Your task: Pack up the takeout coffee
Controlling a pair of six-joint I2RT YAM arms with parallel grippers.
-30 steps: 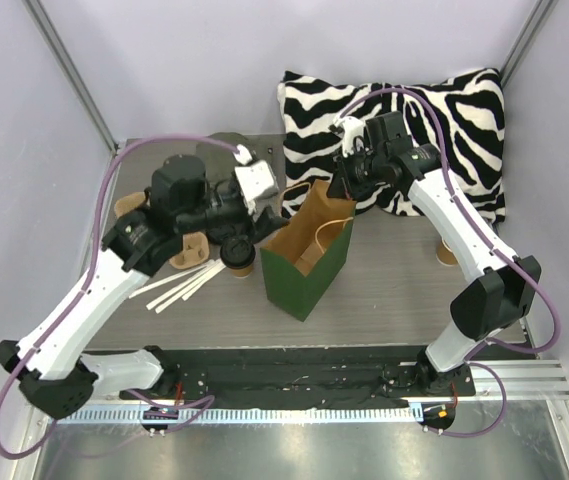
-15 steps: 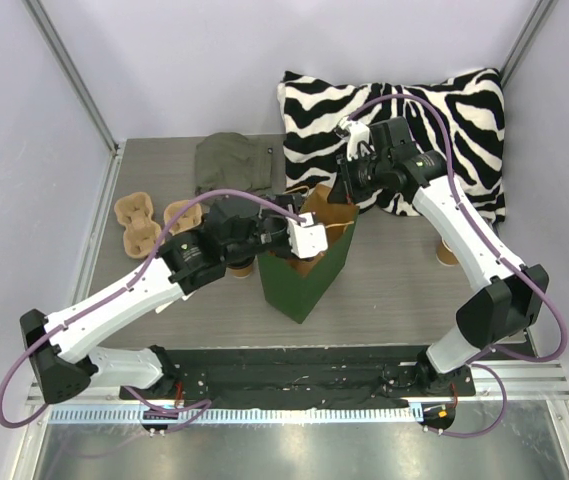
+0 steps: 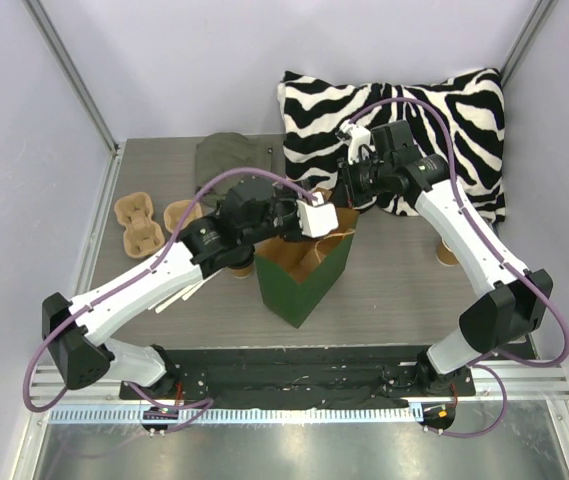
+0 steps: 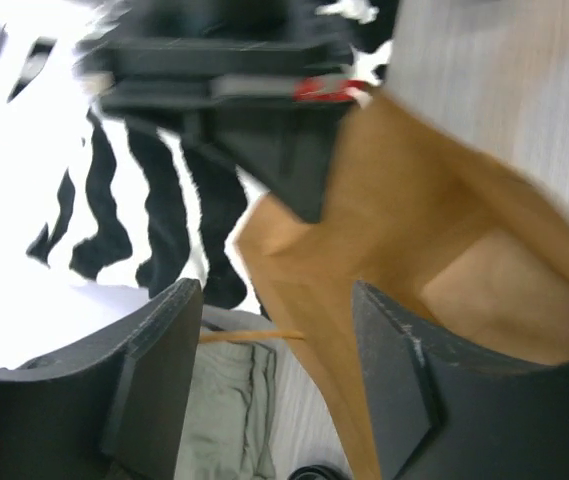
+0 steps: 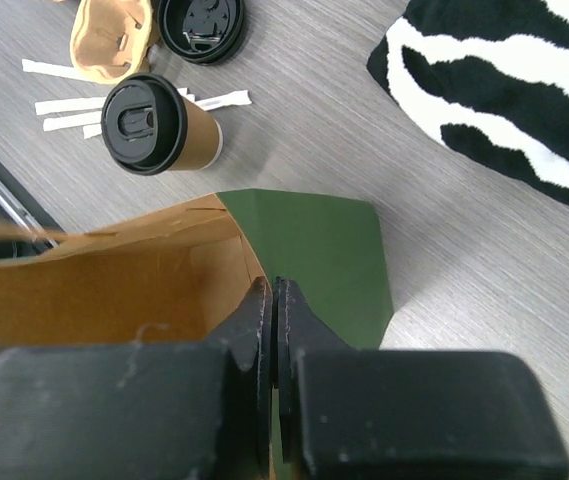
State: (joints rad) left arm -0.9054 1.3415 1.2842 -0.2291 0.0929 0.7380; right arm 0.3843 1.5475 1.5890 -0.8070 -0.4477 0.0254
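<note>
Swinging across from the cup's side, the left gripper (image 4: 279, 370) now hangs over the bag mouth, jaws apart and empty. Behind it, outside the green bag (image 5: 314, 240), the takeout coffee (image 5: 159, 125) stands lidded on the surface (image 5: 364, 130). The right gripper (image 5: 271, 295) is pinched together on the bag's rim, probably to hold the mouth open for packing.

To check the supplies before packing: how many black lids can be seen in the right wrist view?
2. One sits on the takeout coffee, just beyond the green bag. The second lid is farther off, beside the pulp tray. The bag may hide more.
</note>
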